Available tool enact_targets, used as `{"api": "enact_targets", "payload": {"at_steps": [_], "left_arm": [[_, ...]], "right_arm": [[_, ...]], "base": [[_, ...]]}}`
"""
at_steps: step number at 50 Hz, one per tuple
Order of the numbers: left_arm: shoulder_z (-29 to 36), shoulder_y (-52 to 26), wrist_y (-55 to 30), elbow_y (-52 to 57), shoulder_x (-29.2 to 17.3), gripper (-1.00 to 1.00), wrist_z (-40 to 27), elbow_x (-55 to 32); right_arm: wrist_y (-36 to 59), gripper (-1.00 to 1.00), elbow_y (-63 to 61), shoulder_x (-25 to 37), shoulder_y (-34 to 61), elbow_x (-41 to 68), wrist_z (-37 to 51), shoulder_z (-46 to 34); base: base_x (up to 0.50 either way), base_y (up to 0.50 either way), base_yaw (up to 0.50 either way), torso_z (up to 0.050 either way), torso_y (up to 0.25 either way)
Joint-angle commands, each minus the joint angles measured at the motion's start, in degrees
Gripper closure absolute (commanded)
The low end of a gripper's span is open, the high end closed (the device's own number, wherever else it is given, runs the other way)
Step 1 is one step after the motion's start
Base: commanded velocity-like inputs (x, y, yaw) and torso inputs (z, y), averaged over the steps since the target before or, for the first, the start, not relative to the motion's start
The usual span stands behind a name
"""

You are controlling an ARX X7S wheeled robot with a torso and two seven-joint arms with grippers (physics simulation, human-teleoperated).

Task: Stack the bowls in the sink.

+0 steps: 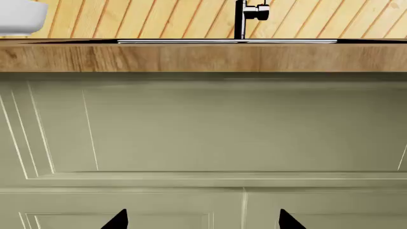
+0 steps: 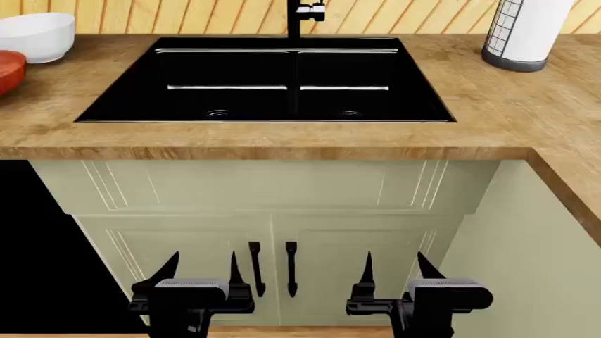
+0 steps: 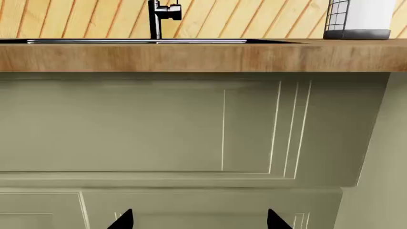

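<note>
Reddish-brown bowl (image 2: 8,69) in head view only

Reddish-brown bowl (image 2: 8,69) cut by frame edge

Both arms low, only their ends in the head view, side by side and well apart. Left gripper (image 2: 200,266): two dark pointed fingers raised, tips apart, jaws standing open. Right gripper (image 2: 395,266): same pose, fingers up and spread, nothing between them. Grey-topped wrist blocks sit just behind each pair of fingers. In the wrist views only the finger tips show (left gripper (image 1: 202,220); right gripper (image 3: 198,219)), each pair widely parted.
</note>
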Motion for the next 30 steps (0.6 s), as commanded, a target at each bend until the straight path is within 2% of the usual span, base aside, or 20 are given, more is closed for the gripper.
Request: {"api": "enact_targets", "payload": {"at_steps": [1,13,30], "left_arm": [[1.04,-0.02,0.03,0.00,-0.91,-1.00,-1.10,-0.85],[3.31,-0.38,1.37,-1.71,-2.78,-1.00,-3.33,-2.56],[5.33,-0.95,1.18,-2.51,-4.15,-1.00,-5.01,-3.63]], "right_arm": [[0.22,-1.00,0.01,0.87,0.03,0.87,1.22,-1.13],[0.91,-1.00,0.52,2.59,0.70,3.12,3.84,-3.20],[1.05,-1.00,1.45,3.93,1.26,5.20,5.48,-4.76]], "base": [[0.00,0.00,0.00,0.000,0.000],[0.00,0.02,0.00,0.000,0.000],[0.00,0.50,0.00,0.000,0.000]]}}
